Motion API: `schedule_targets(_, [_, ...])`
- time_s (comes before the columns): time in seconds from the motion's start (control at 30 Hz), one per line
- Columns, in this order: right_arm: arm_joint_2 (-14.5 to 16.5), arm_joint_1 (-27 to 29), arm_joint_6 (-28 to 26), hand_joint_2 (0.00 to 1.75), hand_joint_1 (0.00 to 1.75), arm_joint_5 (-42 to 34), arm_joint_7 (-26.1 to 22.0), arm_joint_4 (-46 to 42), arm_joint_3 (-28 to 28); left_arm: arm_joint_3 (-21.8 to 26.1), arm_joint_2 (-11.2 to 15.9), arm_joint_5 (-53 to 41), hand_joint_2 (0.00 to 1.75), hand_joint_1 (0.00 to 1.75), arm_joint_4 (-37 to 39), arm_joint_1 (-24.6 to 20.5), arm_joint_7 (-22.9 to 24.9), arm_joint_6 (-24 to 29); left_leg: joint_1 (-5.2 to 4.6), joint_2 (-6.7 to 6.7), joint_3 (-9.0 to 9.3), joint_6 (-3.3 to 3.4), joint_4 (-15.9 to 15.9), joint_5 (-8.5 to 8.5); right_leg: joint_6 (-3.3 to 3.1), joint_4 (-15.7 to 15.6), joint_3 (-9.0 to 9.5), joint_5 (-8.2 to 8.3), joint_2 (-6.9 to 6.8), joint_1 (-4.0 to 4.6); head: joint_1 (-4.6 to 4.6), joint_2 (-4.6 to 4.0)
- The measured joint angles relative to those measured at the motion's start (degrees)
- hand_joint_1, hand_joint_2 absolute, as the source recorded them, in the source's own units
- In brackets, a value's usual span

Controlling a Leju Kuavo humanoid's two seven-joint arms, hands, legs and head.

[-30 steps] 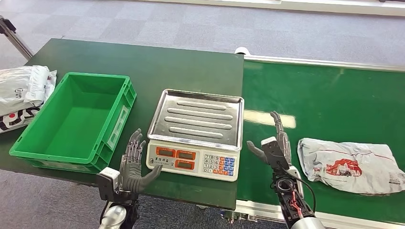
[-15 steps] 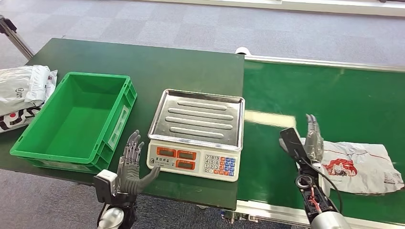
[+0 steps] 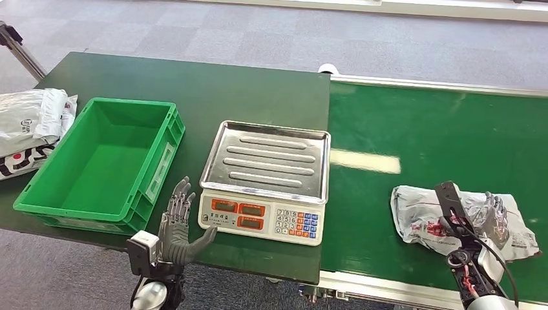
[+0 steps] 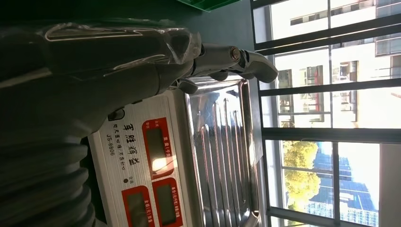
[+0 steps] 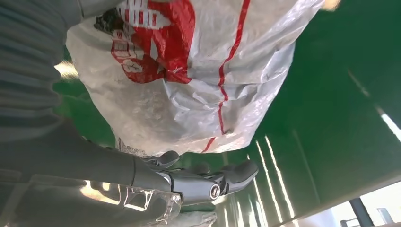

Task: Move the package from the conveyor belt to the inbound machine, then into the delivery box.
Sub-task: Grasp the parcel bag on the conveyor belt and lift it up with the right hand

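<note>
I see the green bin [image 3: 97,165] empty on the worktop [image 3: 245,93]. My left hand [image 3: 178,226] hovers, fingers spread, at the near edge beside the scale [image 3: 265,181], its tray bare. Package [image 3: 423,213] lies on the belt [image 3: 439,135]; right hand [image 3: 481,216] rests on it, grip unclear.

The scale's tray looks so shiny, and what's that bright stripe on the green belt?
In the left wrist view the scale has a steel tray mirroring the sunlit windows; in the head view, the pale stripe on the conveyor belt is glare, and the right hand shows through its clear cover.
</note>
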Motion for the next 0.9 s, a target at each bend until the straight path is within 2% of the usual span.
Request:
schedule_targets(0.23, [-1.27,0.85,6.41,1.75,0.0,3.2,5.8,1.05,-2.83,0.65,-0.27,-0.19,1.75,0.0,0.17,-0.75,0.0,-0.36,0.0,-0.01,0.0,0.0,0.0,0.0,0.0,0.0,0.01,0.0,-0.01,0.0,0.0,0.0])
schedule_targets(0.37, [-1.97,0.93,10.18,1.75,0.0,4.38,6.96,1.5,-4.28,0.88,-0.28,-0.28,1.75,0.0,0.27,-1.12,0.0,-0.76,0.0,-0.04,0.02,0.0,0.01,0.0,0.04,-0.01,0.05,-0.03,-0.04,-0.01,-0.01,0.0])
schedule_targets(0.5, [-2.16,0.94,11.15,1.75,1.75,4.64,6.97,1.69,-5.07,1.12,-0.38,-0.31,1.75,0.0,0.34,-1.3,0.0,-0.85,0.0,-0.06,0.05,0.01,0.01,0.0,0.06,-0.02,0.1,-0.04,-0.05,-0.01,-0.01,0.0])
schedule_targets(0.67, [-1.95,0.94,15.41,1.75,1.75,4.85,4.52,1.79,-6.65,1.27,-0.47,-0.75,1.75,0.0,0.72,-1.95,0.0,-0.93,-0.01,-0.04,0.13,0.01,0.01,0.0,0.06,-0.02,0.19,-0.04,-0.05,-0.01,0.0,0.0])
schedule_targets(0.9, [-1.59,0.87,15.73,1.75,1.75,6.96,3.88,1.79,-8.73,1.43,-0.6,-1.05,1.75,0.0,1.02,-2.36,0.0,-0.93,-0.01,-0.05,0.2,0.01,0.02,0.0,0.06,-0.02,0.29,-0.03,-0.05,-0.01,0.01,0.0])
